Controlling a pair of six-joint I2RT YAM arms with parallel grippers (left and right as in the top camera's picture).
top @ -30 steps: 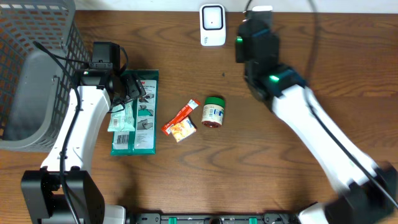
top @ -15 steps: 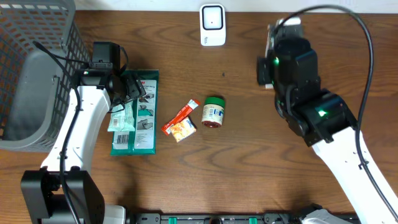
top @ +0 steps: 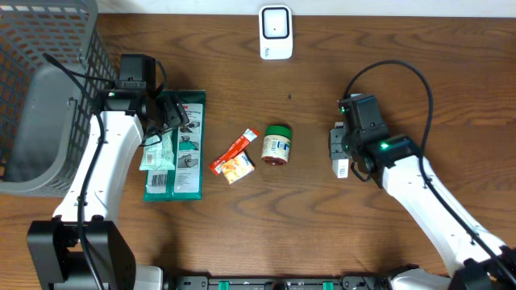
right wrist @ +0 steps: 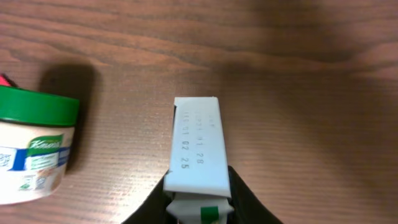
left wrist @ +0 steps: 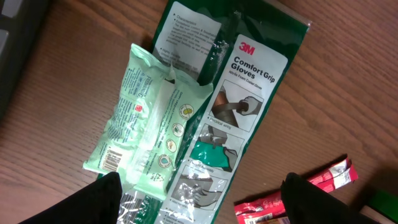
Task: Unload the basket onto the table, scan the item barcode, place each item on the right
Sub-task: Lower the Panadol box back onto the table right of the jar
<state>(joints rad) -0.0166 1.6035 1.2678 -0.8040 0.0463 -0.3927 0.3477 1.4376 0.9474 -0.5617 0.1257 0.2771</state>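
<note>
The box (top: 340, 153) is held up above the worktop (top: 266, 234), at 3 o'clock from the jar (top: 276, 145) and well apart from it. The scanner (top: 275, 32) stands far off at the worktop's 12 o'clock edge, at about 11 o'clock from the box. In the right wrist view the box shows a plain white face with faint printed digits along its length; no barcode shows on that face.

The right pincer (right wrist: 198, 182) sits over the near end of the box, one dark finger (right wrist: 245, 200) close on each side. They pinch the box.

The left pincer (left wrist: 200, 186) hangs spread wide above the two packs at 9 o'clock from the jar, holding nothing. Its fingers stand well apart at the bottom of the left wrist view. Below it the pale green wipes (left wrist: 152, 124) lie partly on the dark green gloves pack (left wrist: 249, 99), over that pack's 9 o'clock side.

A red sachet (top: 234, 157) lies between the gloves pack and the jar, just beside the jar at its 8 o'clock. The jar lies on its side, green lid towards 12 o'clock. A grey basket (top: 48, 89) fills the worktop's 10 o'clock corner.
</note>
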